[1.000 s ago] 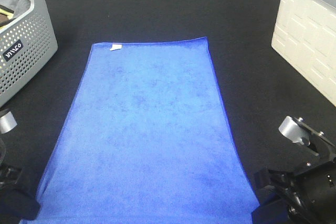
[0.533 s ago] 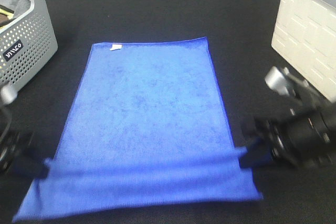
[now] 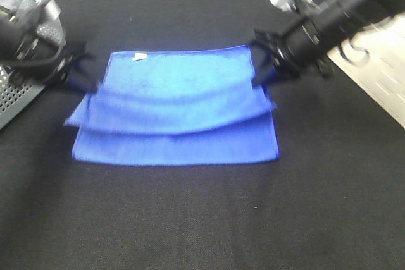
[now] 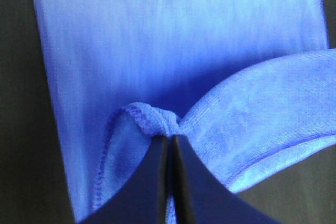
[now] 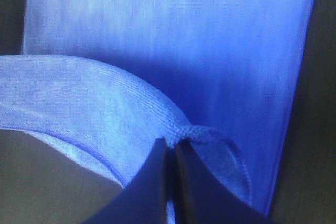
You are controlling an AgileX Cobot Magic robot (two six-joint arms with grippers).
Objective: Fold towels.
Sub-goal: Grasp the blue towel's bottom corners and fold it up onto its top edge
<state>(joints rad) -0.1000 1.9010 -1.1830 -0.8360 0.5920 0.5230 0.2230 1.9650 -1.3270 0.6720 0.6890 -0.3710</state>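
The royal-blue towel [image 3: 174, 115] lies on the black table, its near half lifted and carried over the far half; a small white tag [image 3: 139, 57] sits at the far edge. My left gripper [image 3: 81, 85] is shut on the towel's left corner, seen pinched in the left wrist view [image 4: 169, 139]. My right gripper [image 3: 264, 83] is shut on the right corner, seen pinched in the right wrist view [image 5: 171, 142]. The lifted edge sags between the two grippers above the flat layer [image 4: 173, 35].
A perforated grey basket [image 3: 25, 86] with grey cloth stands at the far left, close behind my left arm. A white box [image 3: 370, 55] stands at the far right behind my right arm. Black table cloth [image 3: 202, 219] covers the near side.
Both grippers have lifted the towel's near corners and carried them away from the camera, over the towel toward its far edge. The towel is now doubled over.
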